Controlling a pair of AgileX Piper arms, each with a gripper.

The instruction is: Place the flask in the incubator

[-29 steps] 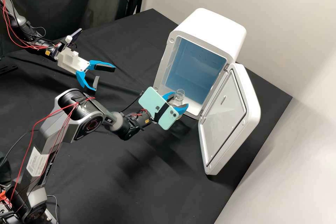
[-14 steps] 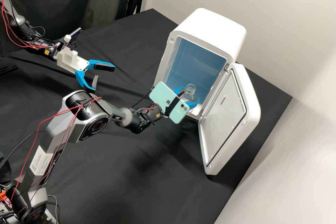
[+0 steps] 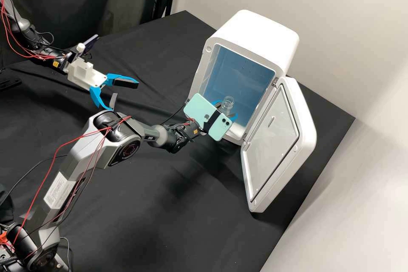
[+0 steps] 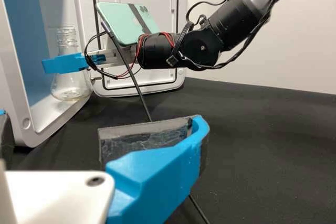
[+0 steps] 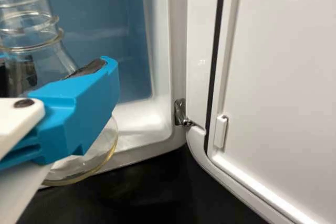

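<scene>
- Right gripper point(image 3: 227, 112): blue fingers pinch the clear glass conical flask point(image 3: 228, 103) below its neck, which stands upright.
- The flask hangs at the threshold of the white, blue-lined incubator point(image 3: 255, 29); the chamber lies straight ahead of the fingertips.
- Left gripper point(image 3: 122, 93): fingers spread, holding nothing, well apart.

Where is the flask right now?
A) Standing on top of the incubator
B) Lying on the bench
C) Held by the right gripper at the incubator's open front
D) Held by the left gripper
C: the right gripper clamps the flask upright at the incubator's opening, while the left gripper is open over the bench.
</scene>
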